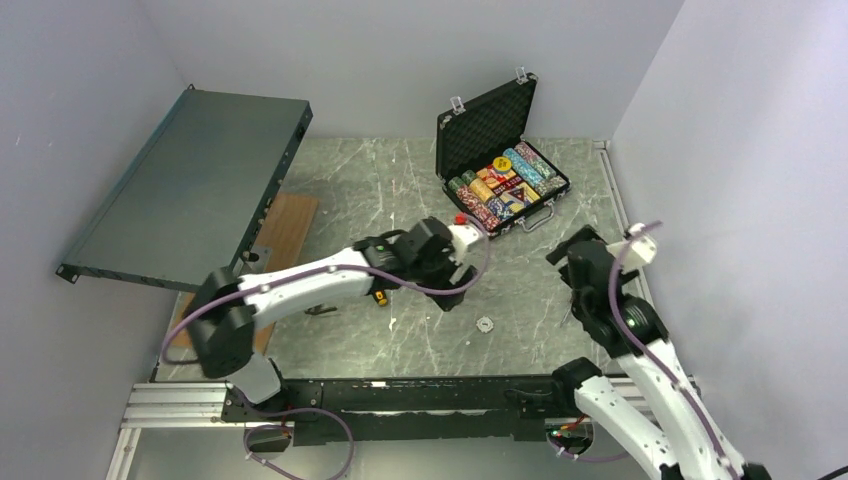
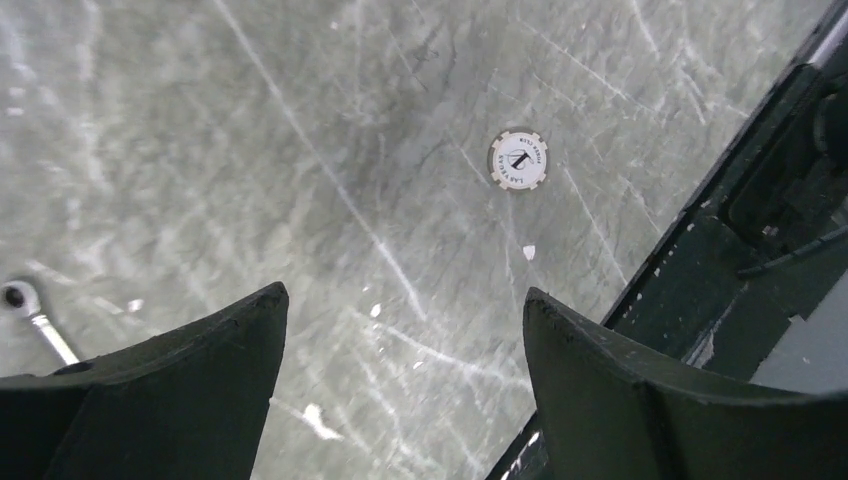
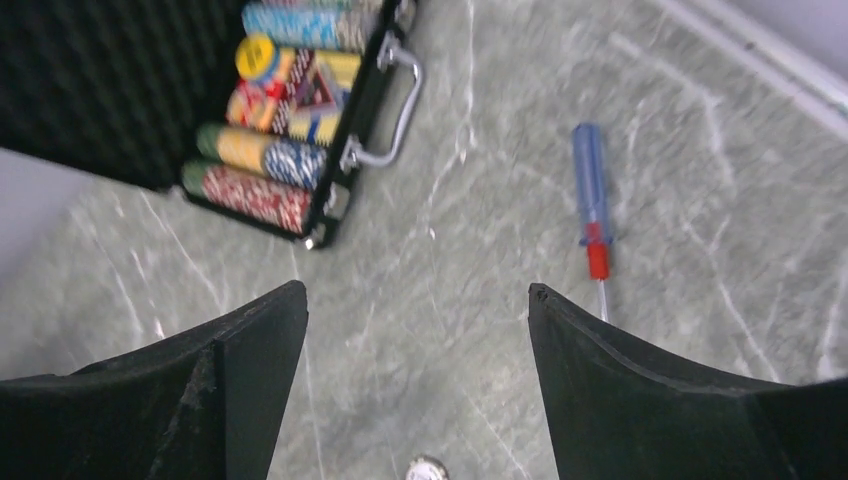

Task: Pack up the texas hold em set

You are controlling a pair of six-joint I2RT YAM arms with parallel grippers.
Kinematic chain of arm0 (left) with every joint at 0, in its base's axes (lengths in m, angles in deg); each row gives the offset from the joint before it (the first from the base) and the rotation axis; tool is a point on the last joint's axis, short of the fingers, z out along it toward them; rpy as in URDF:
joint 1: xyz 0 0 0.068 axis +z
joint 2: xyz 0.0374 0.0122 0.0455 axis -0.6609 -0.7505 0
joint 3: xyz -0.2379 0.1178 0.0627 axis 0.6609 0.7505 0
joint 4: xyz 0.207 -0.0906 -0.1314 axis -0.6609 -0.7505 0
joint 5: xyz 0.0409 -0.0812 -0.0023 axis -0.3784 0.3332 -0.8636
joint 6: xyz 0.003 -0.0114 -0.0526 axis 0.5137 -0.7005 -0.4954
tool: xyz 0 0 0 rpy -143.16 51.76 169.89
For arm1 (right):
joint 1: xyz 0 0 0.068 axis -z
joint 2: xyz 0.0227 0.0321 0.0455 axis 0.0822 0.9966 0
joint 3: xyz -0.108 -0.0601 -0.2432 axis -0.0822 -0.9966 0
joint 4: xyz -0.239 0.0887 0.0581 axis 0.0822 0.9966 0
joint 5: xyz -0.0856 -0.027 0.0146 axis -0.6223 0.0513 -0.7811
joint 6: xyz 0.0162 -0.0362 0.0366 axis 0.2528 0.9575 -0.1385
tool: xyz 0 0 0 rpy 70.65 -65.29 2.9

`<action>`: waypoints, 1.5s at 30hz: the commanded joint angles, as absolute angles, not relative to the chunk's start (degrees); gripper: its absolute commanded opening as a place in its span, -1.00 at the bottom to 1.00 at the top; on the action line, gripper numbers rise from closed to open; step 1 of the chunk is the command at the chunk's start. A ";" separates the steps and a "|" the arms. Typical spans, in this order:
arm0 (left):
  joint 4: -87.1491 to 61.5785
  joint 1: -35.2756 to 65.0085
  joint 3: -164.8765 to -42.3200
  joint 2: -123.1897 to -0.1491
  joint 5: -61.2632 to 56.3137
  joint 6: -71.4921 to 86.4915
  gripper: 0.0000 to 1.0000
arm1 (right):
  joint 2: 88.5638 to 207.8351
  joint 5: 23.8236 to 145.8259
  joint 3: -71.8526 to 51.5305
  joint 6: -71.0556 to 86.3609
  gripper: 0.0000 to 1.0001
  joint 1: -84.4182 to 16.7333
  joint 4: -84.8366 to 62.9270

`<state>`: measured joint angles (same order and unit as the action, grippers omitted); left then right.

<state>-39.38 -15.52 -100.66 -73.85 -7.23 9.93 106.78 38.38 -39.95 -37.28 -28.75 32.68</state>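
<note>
The black briefcase point(image 1: 497, 165) stands open at the back of the table with rows of multicoloured chips point(image 1: 510, 183) inside. In the right wrist view the case point(image 3: 290, 110) and its silver handle point(image 3: 396, 100) are at the upper left. A white round button point(image 1: 486, 324) lies alone on the table; it also shows in the left wrist view point(image 2: 518, 159) and at the bottom of the right wrist view point(image 3: 428, 468). My left gripper point(image 1: 452, 293) point(image 2: 402, 300) is open and empty, above the table just left of the button. My right gripper point(image 1: 577, 306) point(image 3: 418, 292) is open and empty, to the button's right.
A large dark-grey panel point(image 1: 190, 180) leans at the left over a wooden board point(image 1: 288, 222). A yellow-handled screwdriver point(image 1: 381, 296) and a wrench point(image 1: 320, 310) lie under my left arm. A blue-and-red screwdriver point(image 3: 592, 205) lies near the case. The black base rail point(image 2: 720, 260) runs along the near edge.
</note>
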 commanded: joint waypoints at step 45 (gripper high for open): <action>-55.34 -29.65 -133.72 -115.33 -19.49 -0.52 0.04 | 84.88 29.62 -37.02 -30.89 0.62 -28.71 39.76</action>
